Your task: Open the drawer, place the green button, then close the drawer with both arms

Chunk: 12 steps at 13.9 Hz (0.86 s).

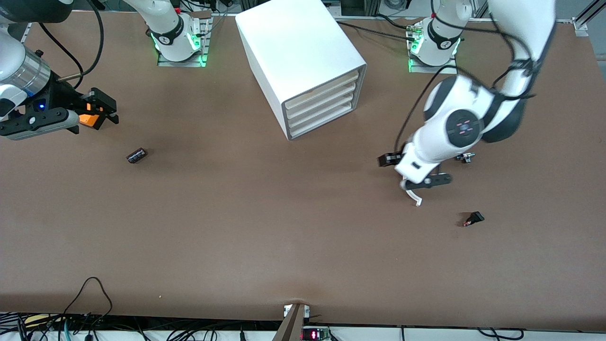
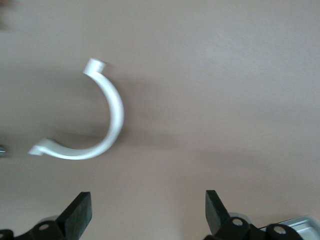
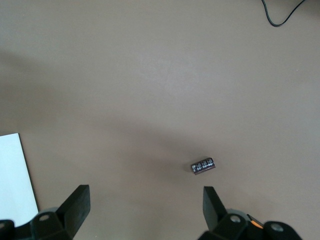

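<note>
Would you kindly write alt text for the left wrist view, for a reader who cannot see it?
A curved white plastic hook lies on the bare brown table, with the open left gripper poised above the table beside it. Both black fingertips are spread wide and hold nothing.

A white curved hook-shaped piece (image 2: 102, 120) lies on the brown table (image 2: 225, 90) left of the frame's center. The left gripper (image 2: 148, 212) shows 2 black fingertips (image 2: 80, 210) spread wide at the bottom edge.
</note>
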Each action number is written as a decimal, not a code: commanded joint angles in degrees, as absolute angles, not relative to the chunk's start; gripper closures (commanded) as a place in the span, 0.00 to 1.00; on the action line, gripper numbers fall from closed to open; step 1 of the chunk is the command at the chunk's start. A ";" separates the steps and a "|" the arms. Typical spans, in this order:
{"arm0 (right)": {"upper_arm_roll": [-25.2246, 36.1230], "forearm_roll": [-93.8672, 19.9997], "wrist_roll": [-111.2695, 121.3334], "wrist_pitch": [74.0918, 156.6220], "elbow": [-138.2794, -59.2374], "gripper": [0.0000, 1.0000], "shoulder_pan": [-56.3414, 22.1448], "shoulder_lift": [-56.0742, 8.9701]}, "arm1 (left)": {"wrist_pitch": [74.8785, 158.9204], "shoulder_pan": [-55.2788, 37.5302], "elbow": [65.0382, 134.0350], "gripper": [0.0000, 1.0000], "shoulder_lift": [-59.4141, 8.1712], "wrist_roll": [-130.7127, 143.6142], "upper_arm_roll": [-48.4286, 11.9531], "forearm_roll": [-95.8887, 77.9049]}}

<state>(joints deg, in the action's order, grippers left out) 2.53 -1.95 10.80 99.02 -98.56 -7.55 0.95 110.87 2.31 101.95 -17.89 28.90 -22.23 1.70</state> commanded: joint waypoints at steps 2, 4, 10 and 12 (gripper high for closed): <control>2.29 -2.20 10.81 98.53 -97.21 0.00 -7.12 0.35 | 103.82 1.14 103.45 0.00 -8.54 15.06 -12.68 1.67; 2.29 -2.11 10.81 98.61 -97.21 0.00 -7.12 0.26 | 100.65 1.23 103.45 0.00 -5.12 11.44 -9.51 1.67; 2.29 -2.02 10.90 98.61 -97.21 0.00 -7.03 0.26 | 94.75 1.67 103.18 0.00 1.23 0.11 -1.59 1.67; 2.29 -2.02 10.90 98.61 -97.21 0.00 -7.12 0.26 | 94.75 1.84 103.01 0.00 1.67 -3.60 -0.53 1.84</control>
